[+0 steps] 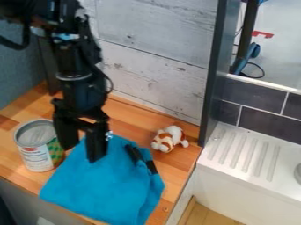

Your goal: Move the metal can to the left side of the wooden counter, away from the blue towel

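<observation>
My gripper (81, 148) hangs over the upper left part of a blue cloth (108, 189), its two fingers apart with nothing seen between them. The cloth lies rumpled on the wooden counter. On its upper right part show its own black stripes, broken up by the folds. A can (38, 151) with a silvery top and a white and green label stands upright just left of the gripper; the left finger partly overlaps it in view. Right of the cloth, a small white and brown plush animal (169, 139) sits on the wood.
The wooden counter (170, 176) ends at a white sink unit with a ridged drainboard (242, 151) on the right. A dark upright post (213, 74) stands at the counter's back right corner. Whitewashed wood panels (156, 66) form the back wall.
</observation>
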Robot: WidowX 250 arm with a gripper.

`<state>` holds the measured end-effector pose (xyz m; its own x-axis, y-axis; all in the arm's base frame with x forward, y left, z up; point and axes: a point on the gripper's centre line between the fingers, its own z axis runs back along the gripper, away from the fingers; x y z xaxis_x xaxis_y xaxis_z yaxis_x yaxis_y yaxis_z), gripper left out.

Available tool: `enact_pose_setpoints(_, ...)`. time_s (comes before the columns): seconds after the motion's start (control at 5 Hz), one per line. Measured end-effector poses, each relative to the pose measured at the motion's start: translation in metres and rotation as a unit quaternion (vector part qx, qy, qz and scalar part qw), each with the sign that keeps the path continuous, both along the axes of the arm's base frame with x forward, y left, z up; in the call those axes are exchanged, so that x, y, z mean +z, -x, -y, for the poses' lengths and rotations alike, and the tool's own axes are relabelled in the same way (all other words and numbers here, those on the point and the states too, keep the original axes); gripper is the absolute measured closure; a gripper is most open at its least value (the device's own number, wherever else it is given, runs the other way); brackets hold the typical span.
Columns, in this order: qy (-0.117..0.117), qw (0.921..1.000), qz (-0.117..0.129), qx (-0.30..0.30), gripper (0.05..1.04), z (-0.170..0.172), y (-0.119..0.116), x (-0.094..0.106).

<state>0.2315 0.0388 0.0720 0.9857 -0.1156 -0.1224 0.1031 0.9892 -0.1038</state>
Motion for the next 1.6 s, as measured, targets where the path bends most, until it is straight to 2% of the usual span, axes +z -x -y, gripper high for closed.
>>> enact_pose_setpoints(0.6, 0.017, 0.9974, -0.042, 0.056, 0.083, -0.047, 0.006, -0.030)
enact_pose_setpoints(0.8, -0.012, 0.9953, -0.050, 0.083, 0.083, -0.078, 0.005, -0.028)
enact_pose_setpoints(1.0, -0.048, 0.9917, -0.024, 0.117, 0.083, -0.116, 0.003, -0.018)
enact_pose_setpoints(1.2, -0.058, 0.9880, -0.010, 0.143, 0.083, -0.147, 0.001, -0.016)
enact_pose_setpoints(1.4, -0.066, 0.9856, -0.011, 0.155, 0.083, -0.161, 0.002, -0.013)
enact_pose_setpoints(1.6, -0.064, 0.9860, -0.017, 0.154, 0.083, -0.159, 0.003, -0.012)
